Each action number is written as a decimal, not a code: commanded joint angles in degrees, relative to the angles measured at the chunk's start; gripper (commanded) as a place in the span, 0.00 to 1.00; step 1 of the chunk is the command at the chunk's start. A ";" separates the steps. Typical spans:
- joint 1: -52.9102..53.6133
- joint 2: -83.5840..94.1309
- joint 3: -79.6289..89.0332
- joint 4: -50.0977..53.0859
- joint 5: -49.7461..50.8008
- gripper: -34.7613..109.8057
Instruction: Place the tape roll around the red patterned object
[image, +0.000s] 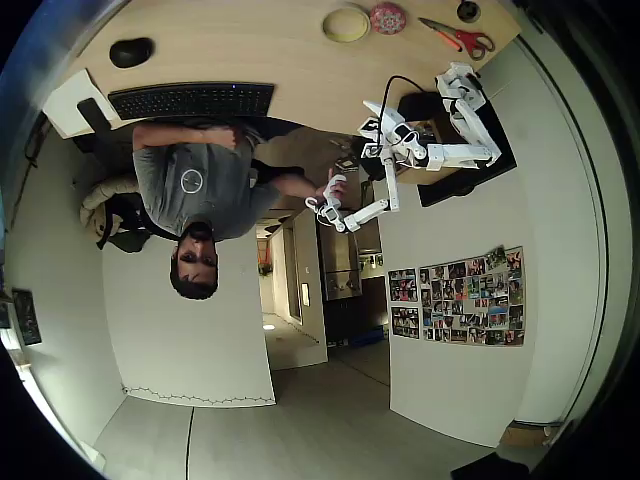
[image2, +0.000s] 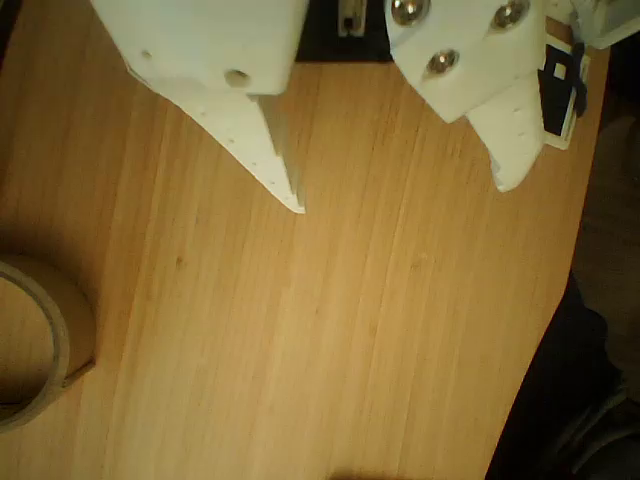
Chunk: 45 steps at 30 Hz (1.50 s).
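Note:
The tape roll (image: 345, 24), a pale yellow-cream ring, lies flat on the wooden table near its far edge. Right beside it sits the red patterned object (image: 388, 17), a small pinkish-red disc; the two are apart. My white gripper (image: 378, 110) hovers near the table's front edge, well short of both. In the wrist view the gripper (image2: 405, 195) stands open over bare wood, nothing between its fingers. The tape roll (image2: 75, 325) shows at the left edge of that view, below and left of the fingertips.
Red-handled scissors (image: 460, 38) and a small black round object (image: 467, 10) lie right of the disc. A black keyboard (image: 190, 100) and mouse (image: 130, 52) occupy the table's left part. A person (image: 190, 185) sits at the front edge. The table edge (image2: 545, 330) runs close on the wrist view's right.

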 joint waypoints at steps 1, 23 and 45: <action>-1.14 -31.99 -53.96 27.69 -3.52 0.55; 8.70 -17.58 -36.56 27.69 -5.01 0.56; 31.20 -40.34 -39.38 21.27 -4.39 0.56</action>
